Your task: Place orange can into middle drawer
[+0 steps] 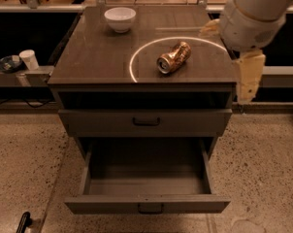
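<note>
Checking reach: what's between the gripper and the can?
Camera view: only bare cabinet top, crossed by a light ring, lies between the can and the gripper hanging beside its right edge.

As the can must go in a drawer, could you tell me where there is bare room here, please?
The open middle drawer shows a bare floor, wall to wall. On the cabinet top, the front left, between the bowl and the front edge, is free. The right is crowded: the can lies there, and the gripper hangs beside that edge.

One orange can (173,58), one bowl (120,18), two drawers (145,123) (145,204), gripper (248,79) at right.
</note>
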